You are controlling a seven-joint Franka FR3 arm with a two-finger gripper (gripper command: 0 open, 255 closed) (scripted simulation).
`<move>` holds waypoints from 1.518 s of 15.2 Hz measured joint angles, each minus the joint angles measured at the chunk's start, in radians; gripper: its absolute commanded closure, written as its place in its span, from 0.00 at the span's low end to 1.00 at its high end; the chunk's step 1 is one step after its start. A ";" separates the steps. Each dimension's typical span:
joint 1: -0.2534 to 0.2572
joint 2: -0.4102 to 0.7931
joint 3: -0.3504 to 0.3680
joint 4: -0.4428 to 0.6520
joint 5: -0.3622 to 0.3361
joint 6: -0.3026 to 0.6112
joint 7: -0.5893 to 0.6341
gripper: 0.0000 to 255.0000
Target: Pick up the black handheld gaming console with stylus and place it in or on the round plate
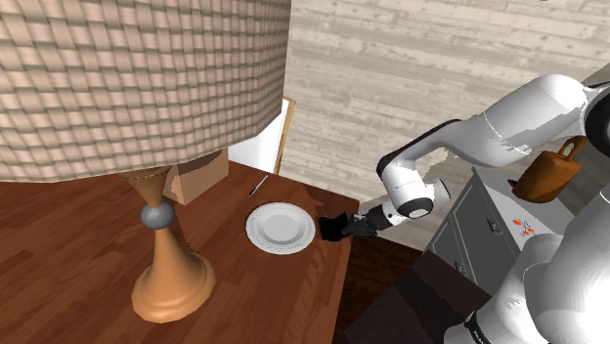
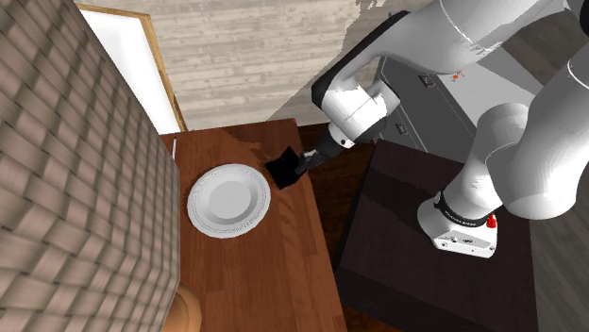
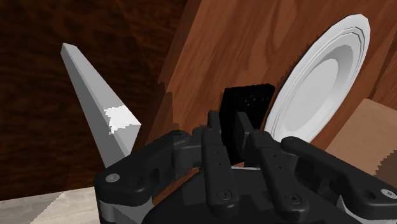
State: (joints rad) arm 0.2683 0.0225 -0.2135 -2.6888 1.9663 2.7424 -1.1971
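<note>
At table [image 1: 78, 225] edge, end effector [image 1: 346, 227] clasps black console [image 1: 329, 229] beside plate [image 1: 281, 227]

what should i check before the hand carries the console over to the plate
1. Grip: the hand has both fingers clasped on the black console. Ok.
2. Lift: whether the console is off the wooden table is hard to judge. Cannot tell.
3. Target free: the white plate has nothing in it. Ok.
4. Position: the console sits beside the plate's rim, near the table's edge, not over the plate. Not ok.
5. Path: nothing lies between the console and the plate; the lamp stands on the plate's other side. Ok.
</note>
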 measured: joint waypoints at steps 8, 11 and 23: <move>0.010 -0.140 0.008 -0.047 -0.198 0.059 0.215 1.00; 0.014 -0.194 0.014 -0.064 -0.285 0.079 0.313 1.00; 0.085 -0.137 0.104 0.072 -0.400 0.155 0.583 1.00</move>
State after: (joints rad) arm 0.3535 -0.1147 -0.1100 -2.6169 1.5659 2.8979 -0.6143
